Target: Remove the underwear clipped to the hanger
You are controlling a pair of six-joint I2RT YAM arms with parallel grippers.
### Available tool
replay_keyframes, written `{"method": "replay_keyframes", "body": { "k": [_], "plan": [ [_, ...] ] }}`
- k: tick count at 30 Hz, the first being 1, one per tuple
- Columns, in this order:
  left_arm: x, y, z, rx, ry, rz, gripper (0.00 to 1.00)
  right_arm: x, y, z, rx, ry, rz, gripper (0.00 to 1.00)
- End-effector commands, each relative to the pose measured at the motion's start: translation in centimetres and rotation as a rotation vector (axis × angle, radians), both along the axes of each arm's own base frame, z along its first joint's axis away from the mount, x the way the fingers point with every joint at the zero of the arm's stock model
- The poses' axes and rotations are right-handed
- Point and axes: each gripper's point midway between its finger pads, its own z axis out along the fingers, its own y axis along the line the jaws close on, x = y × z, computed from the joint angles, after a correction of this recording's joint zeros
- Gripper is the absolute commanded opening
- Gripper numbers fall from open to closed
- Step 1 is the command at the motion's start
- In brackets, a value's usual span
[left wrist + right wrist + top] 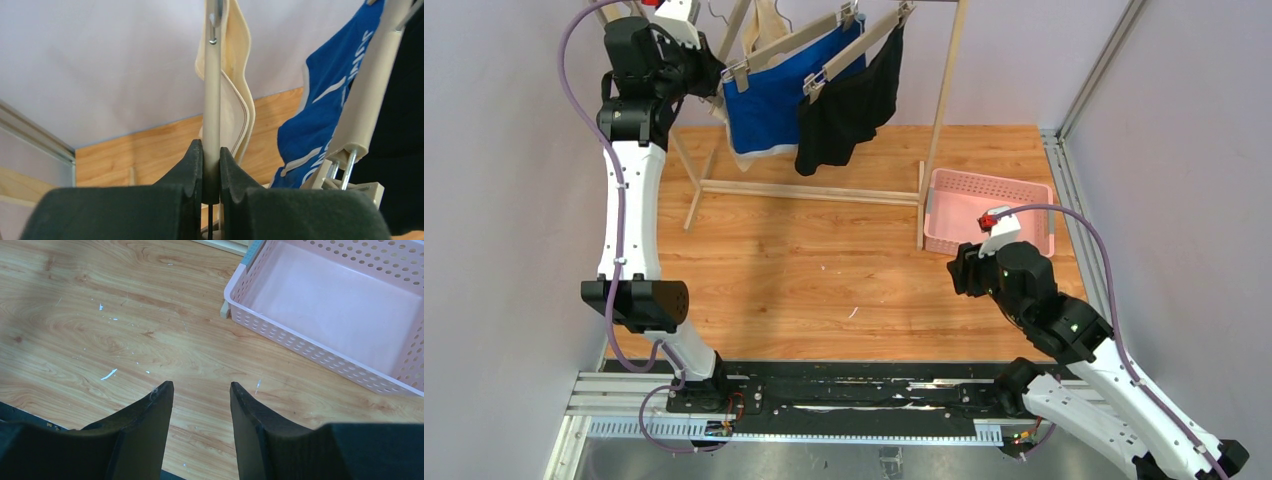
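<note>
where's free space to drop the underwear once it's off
The pink basket is empty. Bare tabletop runs from the rack foot rail to the near edge. Crowded up top: left gripper clamps the cream hanger beside the blue briefs and black briefs.

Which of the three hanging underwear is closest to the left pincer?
The cream-beige one, right behind the left pincer; blue and black hang farther right.

My top camera looked down from above and behind me over the whole table point(824, 270). My left wrist camera sat close, looking up a cream hanger bar point(212, 100) beside the blue underwear point(312, 127), which the top view held upper centre. My right wrist camera faced down at the pink basket point(300, 342), centre right in the top view.
</note>
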Motion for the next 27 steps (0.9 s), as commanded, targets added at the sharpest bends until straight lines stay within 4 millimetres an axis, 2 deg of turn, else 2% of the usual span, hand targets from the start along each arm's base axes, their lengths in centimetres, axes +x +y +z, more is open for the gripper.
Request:
{"method": "replay_keyframes", "body": {
  "k": [1, 6, 15, 18, 24, 27],
  "plan": [
    [-0.3, 0.1, 1.2, -0.016, -0.039, 0.000, 0.01, -0.1, 0.2, -0.3, -0.002, -0.006, 0.008, 0.47],
    [-0.2, 0.0, 2.5, -0.042, -0.080, 0.006, 0.00, -0.1, 0.3, -0.6, -0.004, 0.004, 0.011, 0.47],
    [-1.5, 0.8, 8.5, -0.076, -0.235, 0.060, 0.00, -0.1, 0.5, -1.6, -0.004, 0.022, 0.011, 0.47],
    [-2.0, 1.3, 9.5, -0.068, -0.257, 0.089, 0.00, -0.1, 0.6, -1.8, -0.001, 0.028, 0.012, 0.47],
    [-3.0, 1.9, 8.7, -0.021, -0.227, 0.114, 0.00, -0.2, 0.7, -1.9, -0.002, 0.030, 0.017, 0.47],
    [-3.3, 2.2, 7.5, 0.001, -0.198, 0.124, 0.00, -0.1, 0.8, -1.8, 0.000, 0.029, 0.020, 0.47]
  ]
}}
